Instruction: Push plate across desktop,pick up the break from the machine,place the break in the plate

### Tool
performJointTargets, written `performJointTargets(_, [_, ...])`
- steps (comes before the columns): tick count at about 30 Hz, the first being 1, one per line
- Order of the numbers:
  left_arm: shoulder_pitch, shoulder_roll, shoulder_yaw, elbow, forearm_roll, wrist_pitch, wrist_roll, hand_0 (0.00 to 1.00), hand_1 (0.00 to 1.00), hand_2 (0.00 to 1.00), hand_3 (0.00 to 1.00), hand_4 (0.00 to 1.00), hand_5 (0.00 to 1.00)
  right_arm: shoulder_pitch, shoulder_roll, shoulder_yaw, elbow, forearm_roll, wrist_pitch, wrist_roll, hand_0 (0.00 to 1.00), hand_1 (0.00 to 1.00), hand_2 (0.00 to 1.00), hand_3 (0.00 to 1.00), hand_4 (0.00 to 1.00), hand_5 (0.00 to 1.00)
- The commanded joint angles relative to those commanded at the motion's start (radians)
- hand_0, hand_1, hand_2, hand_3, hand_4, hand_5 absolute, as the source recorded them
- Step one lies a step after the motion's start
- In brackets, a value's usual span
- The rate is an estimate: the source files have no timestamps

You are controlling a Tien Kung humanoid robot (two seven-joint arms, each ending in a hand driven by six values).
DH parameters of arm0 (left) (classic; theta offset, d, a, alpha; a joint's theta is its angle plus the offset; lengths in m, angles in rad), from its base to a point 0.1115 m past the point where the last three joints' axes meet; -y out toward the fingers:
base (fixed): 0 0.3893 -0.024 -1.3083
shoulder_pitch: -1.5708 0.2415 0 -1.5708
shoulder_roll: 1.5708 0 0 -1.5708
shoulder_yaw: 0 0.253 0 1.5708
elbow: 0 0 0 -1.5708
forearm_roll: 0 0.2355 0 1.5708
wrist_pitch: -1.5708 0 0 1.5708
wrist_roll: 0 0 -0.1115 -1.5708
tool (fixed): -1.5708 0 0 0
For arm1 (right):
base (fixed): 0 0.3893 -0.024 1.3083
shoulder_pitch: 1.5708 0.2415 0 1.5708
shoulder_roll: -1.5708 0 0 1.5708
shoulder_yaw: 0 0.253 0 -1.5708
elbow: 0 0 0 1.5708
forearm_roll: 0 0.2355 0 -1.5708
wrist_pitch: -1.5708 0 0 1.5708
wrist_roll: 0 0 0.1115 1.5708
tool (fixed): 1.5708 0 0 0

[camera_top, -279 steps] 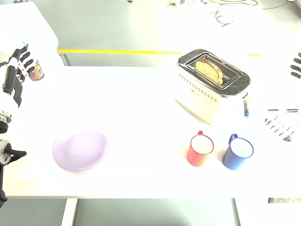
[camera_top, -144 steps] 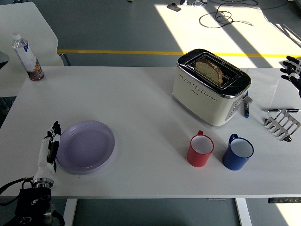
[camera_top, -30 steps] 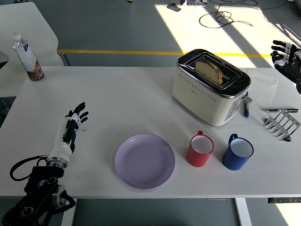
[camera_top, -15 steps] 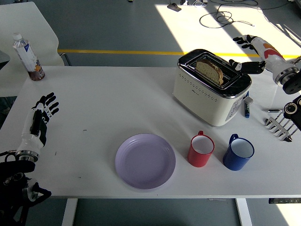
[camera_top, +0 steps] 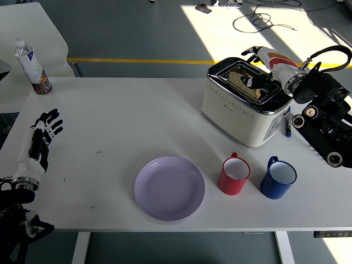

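A lilac plate (camera_top: 169, 188) lies near the table's front edge, left of the mugs. A cream toaster (camera_top: 242, 107) stands at the back right with a slice of bread (camera_top: 237, 80) upright in its slot. My right hand (camera_top: 254, 67) is over the toaster's top, its fingers spread. The thumb is in front of the slice and the other fingers are behind and above it, not closed on it. My left hand (camera_top: 39, 140) is held above the table's left edge with its fingers spread, holding nothing.
A red mug (camera_top: 235, 176) and a blue mug (camera_top: 278, 179) stand right of the plate, in front of the toaster. A bottle (camera_top: 33, 66) stands at the back left corner. A marker (camera_top: 287, 126) lies right of the toaster under my right arm.
My right hand has moved left from beside the toaster to over the bread slice. My left hand has drawn back slightly at the left edge. The plate has not moved.
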Motion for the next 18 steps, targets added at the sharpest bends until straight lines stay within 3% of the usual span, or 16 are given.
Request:
performJointTargets(6, [0.003,0.001,0.008,0.005,-0.005,0.007,-0.011,0.798,0.822,0.879,0.804,0.512,0.965,0.018,0.044,-0.009,-0.058,-0.013,0.006,-0.013,0.797,0.742,0.711,0.811,0.757,0.265])
performJointTargets(12, [0.002,0.001,0.024,0.009,-0.010,0.012,-0.017,0.794,0.818,0.875,0.804,0.509,0.964,0.046,0.087,-0.007,-0.146,-0.115,-0.003,-0.037,0.810,0.757,0.746,0.820,0.754,0.266])
performJointTargets(18, [0.000,-0.001,0.038,0.013,-0.012,0.012,-0.021,0.794,0.813,0.873,0.804,0.507,0.965,0.060,0.097,-0.003,-0.177,-0.164,-0.007,-0.040,0.790,0.737,0.729,0.818,0.753,0.272])
